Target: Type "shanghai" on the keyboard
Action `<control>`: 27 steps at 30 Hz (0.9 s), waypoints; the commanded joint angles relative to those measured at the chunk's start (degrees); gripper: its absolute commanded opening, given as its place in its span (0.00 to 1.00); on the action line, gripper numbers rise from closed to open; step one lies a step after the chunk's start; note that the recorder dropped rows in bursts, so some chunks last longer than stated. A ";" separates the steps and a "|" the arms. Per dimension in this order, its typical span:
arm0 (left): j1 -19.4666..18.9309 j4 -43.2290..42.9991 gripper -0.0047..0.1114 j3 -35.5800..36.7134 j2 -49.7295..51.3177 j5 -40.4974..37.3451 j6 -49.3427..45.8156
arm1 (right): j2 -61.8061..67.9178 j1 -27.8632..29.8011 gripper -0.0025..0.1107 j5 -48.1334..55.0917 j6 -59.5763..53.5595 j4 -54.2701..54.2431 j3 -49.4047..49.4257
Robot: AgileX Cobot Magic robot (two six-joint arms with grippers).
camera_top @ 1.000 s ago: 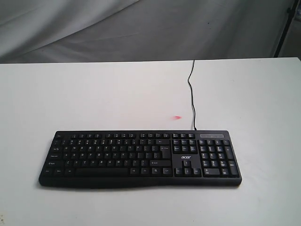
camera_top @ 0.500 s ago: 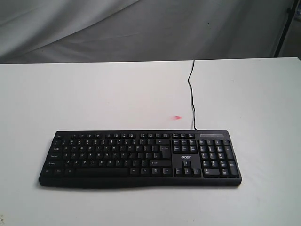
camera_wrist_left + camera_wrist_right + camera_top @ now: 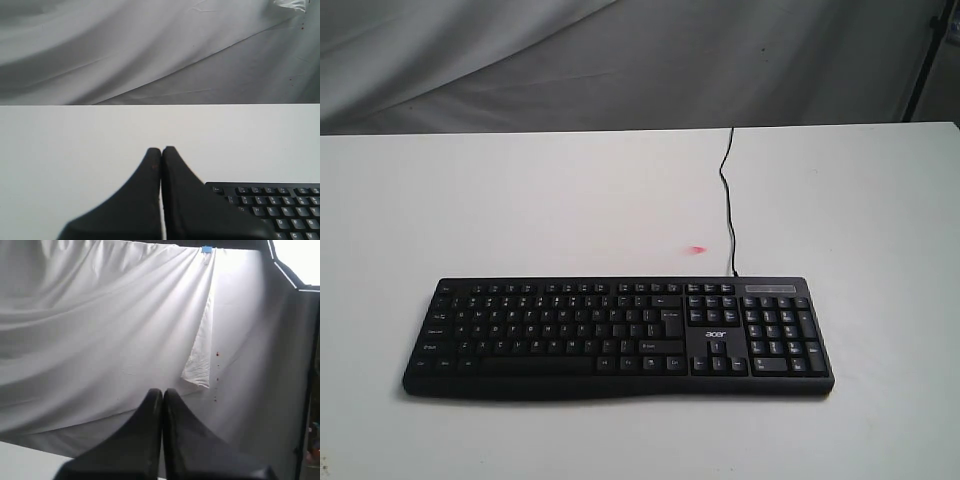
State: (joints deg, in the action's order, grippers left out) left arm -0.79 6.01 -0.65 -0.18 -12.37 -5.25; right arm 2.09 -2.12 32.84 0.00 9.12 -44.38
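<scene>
Lying beside left gripper [image 3: 161, 150] w/ jaws pressed together — keyboard [image 3: 275, 205].

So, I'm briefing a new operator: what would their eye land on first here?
The black keyboard lies on the white table near its camera-side edge, cable trailing back. A small pink spot sits just beyond it. Meanwhile the left fingers and right fingers are pressed shut.

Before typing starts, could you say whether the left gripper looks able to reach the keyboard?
Probably yes: the shut left gripper has a corner of the keyboard close by, and nothing lies on it or between.
</scene>
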 commanded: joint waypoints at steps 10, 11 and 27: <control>0.23 0.23 0.05 0.03 0.18 0.14 0.07 | -2.09 2.92 0.02 -9.93 2.13 0.38 19.56; 0.23 0.23 0.05 0.03 0.18 0.14 0.07 | -2.09 2.92 0.02 -9.93 0.79 0.38 20.43; 0.23 0.23 0.05 0.03 0.18 0.14 0.07 | -2.09 2.92 0.02 -17.13 1.48 -0.07 31.60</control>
State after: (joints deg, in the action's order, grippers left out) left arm -0.79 6.01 -0.65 -0.18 -12.37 -5.25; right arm 0.18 0.27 18.25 1.45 9.12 -14.80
